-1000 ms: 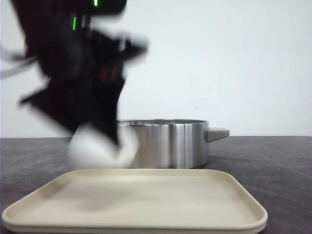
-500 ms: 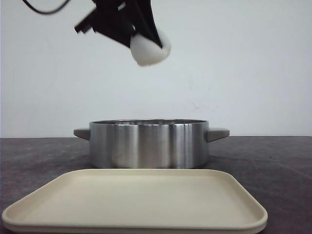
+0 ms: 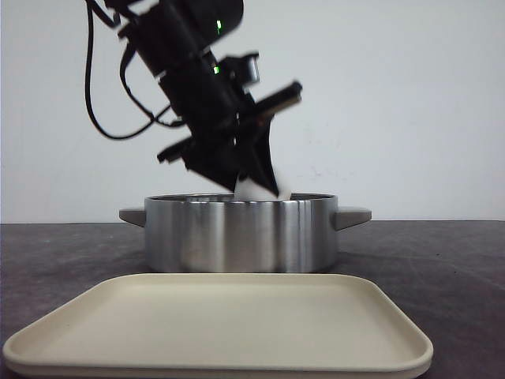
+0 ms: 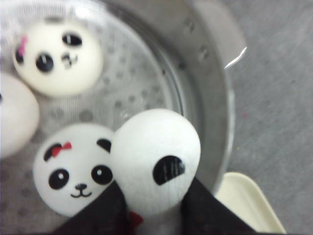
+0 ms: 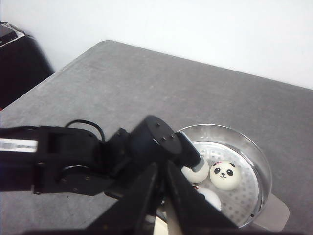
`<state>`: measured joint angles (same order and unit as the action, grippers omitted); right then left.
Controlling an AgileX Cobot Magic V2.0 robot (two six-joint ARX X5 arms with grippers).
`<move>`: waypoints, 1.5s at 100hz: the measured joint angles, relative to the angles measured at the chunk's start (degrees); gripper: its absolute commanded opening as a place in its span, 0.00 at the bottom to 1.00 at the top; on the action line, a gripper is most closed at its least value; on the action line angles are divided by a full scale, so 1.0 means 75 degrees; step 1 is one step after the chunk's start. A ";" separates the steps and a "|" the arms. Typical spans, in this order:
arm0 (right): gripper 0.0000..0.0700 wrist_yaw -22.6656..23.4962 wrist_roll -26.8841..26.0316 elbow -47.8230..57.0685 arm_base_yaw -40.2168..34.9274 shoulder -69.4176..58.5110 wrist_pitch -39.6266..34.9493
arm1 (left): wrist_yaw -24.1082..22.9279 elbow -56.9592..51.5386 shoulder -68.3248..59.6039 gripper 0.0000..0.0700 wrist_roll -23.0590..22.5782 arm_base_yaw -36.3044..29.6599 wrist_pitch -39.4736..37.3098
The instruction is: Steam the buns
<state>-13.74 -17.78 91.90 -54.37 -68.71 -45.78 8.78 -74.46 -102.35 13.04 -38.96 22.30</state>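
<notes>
Bun (image 4: 155, 164), clamped in the left pincer (image 4: 156, 215), hangs inside the pot (image 3: 241, 233) mid-worktop, close over another bun (image 4: 73, 174); released here, it may land on that one and roll.

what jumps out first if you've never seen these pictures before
The black left end effector dipping into the steel steamer pot, clamped on a white panda bun. In the left wrist view, three more buns sit on the perforated floor: one bow-faced bun right beside the held one, another further in, a third at the frame's edge. Nearest the front camera lies a bare beige tray.
</notes>
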 measured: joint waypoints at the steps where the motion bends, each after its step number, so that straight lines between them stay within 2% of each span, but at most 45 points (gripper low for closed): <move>1: 0.02 0.0000 0.0000 0.0000 0.0000 0.0000 -0.0003 | -0.0006 0.0000 -0.0006 0.42 0.0009 0.0000 0.0000; 4: 0.02 0.0000 0.0000 0.0000 0.0000 0.0000 -0.0015 | -0.0003 0.0000 -0.0015 0.51 0.0035 0.0000 0.0000; 10: 0.02 0.0000 0.0000 0.0000 0.0000 0.0000 -0.0038 | 0.0000 0.0000 -0.0012 0.63 0.0064 0.0000 -0.0070; 16: 0.02 0.0000 0.0000 0.0000 0.0000 0.0000 -0.0038 | 0.0000 0.0000 -0.0012 0.70 0.0079 0.0000 -0.0160; 42: 0.02 -0.0012 0.0000 0.0000 0.0000 0.0000 -0.0041 | 0.0000 -0.0539 -0.0012 0.70 0.0087 0.0000 0.0731; 63: 0.02 -0.0408 0.0000 0.0000 0.0000 0.0000 -0.0041 | 0.0003 -0.1789 0.0050 0.69 -0.0099 0.0000 0.1609; 70: 0.02 -0.0592 0.0000 0.0000 0.0000 0.0000 -0.0041 | -0.0061 -0.1944 0.0280 0.64 -0.0198 0.0009 0.1670; 80: 0.02 -0.1014 0.0006 0.0000 0.0000 0.0000 -0.0119 | -0.0463 -0.1944 0.0895 0.38 -0.0207 0.0032 0.1909; 89: 0.02 -0.1545 0.0015 0.0000 0.0000 0.0000 -0.0388 | -0.1035 -0.1944 0.1580 0.25 -0.0207 0.0085 0.2186; 100: 0.02 -0.2127 0.0052 -0.0064 0.0000 0.0012 -0.0624 | -0.1734 -0.1871 0.2541 0.21 -0.0204 0.0117 0.2291; 113: 0.02 -0.2197 0.0058 -0.0650 0.0003 0.0216 -0.0353 | -0.2314 -0.1495 0.3931 0.17 -0.0198 0.0114 0.2261; 122: 0.02 -0.2194 0.0058 -0.1320 0.0000 0.0501 0.0195 | -0.2626 -0.1081 0.4916 0.09 -0.0187 0.0114 0.2238; 141: 0.02 -0.2151 0.0058 -0.3182 -0.0137 0.1352 0.1801 | -0.2961 0.0233 0.6988 0.08 -0.0169 0.0114 0.2541; 150: 0.02 -0.2113 0.0058 -0.4077 -0.0254 0.1655 0.2600 | -0.3241 0.0825 0.7933 0.04 -0.0169 0.0114 0.2766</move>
<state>-29.58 -17.34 61.32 -56.27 -56.29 -26.28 -15.53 -68.27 -42.85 11.77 -38.11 43.05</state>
